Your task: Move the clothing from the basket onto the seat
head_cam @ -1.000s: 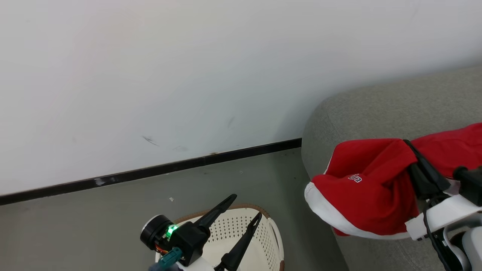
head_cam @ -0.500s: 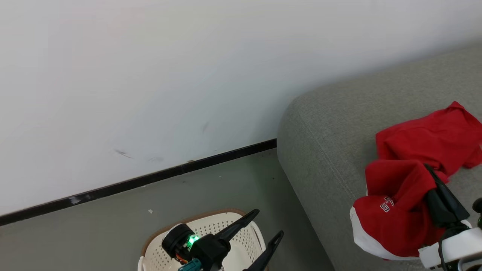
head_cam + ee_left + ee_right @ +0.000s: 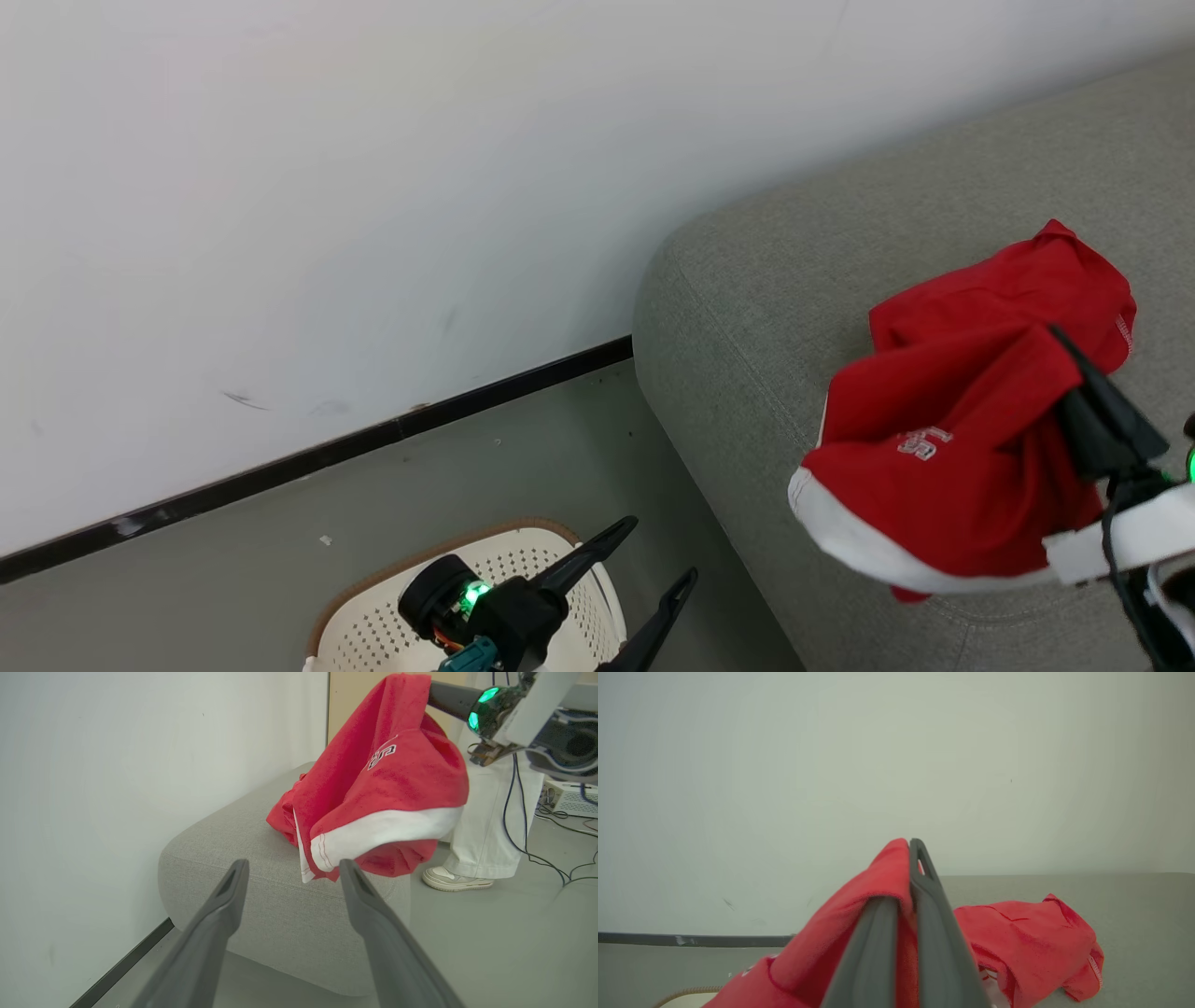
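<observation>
A plain white wall (image 3: 373, 187) takes the upper left of the head view. A dark skirting strip (image 3: 373, 439) runs along its foot above smooth grey floor (image 3: 233, 560). The seat (image 3: 766, 280) fills the right side — grey woven upholstery, a rounded corner, a stitched seam near its edge.

The clothing (image 3: 952, 439) is at centre right: soft red fabric, bunched, with a broad white hem band and small white lettering. Its near part hangs over the seat's front edge from the right gripper (image 3: 1057, 332), whose two dark fingers are pressed together on a pinched fold of the cloth. A crumpled red heap lies on the cushion beyond; whether it is the same garment or a second one is hard to tell.

At bottom centre the basket (image 3: 373, 630) — cream plastic, perforated wall, brown woven-look rim — stands on the floor beside the seat. Over it the left gripper (image 3: 664, 546) has its tapered fingers spread wide, holding nothing. At the right of the left wrist view are a person's white trouser leg (image 3: 486, 812) and pale shoe (image 3: 455, 879).
</observation>
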{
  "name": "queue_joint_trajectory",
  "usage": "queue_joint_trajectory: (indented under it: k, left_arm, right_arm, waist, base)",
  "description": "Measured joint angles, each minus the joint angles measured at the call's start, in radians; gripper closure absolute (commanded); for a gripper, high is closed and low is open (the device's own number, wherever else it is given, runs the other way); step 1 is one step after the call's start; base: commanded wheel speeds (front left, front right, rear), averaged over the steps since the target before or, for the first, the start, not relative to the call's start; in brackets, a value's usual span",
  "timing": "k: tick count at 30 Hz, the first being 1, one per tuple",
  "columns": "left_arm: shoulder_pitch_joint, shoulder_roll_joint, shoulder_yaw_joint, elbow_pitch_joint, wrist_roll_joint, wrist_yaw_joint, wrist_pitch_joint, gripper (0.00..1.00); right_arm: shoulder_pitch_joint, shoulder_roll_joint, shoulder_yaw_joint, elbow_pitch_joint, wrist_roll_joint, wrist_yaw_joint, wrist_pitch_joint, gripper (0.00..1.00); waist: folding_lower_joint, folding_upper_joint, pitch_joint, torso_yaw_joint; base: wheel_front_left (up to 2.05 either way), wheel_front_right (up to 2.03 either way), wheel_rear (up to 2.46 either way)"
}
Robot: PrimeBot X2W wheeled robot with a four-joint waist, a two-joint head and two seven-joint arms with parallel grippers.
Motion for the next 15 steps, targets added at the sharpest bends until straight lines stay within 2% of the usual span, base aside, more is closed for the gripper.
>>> queue_joint_trajectory:
  k: [8, 15]
  left_arm:
    - [0.0, 0.012, 0.016, -0.006, 0.018, 0.016, 0.0, 0.0]
    - [-0.003, 0.029, 0.043, -0.035, 0.027, 0.04, 0.002, 0.0]
  right_arm:
    - [-0.259, -0.117, 0.007, 0.072, 0.065, 0.0, 0.073, 1.0]
    - [-0.45, -0.169, -0.075, 0.208, 0.125, 0.0, 0.141, 1.0]
  waist:
    - [0.0, 0.0, 0.034, -0.016]
    - [-0.0001, 0.0, 0.078, -0.012]
  base:
    - [0.0, 0.0, 0.0]
    - [0.0, 0.0, 0.0]
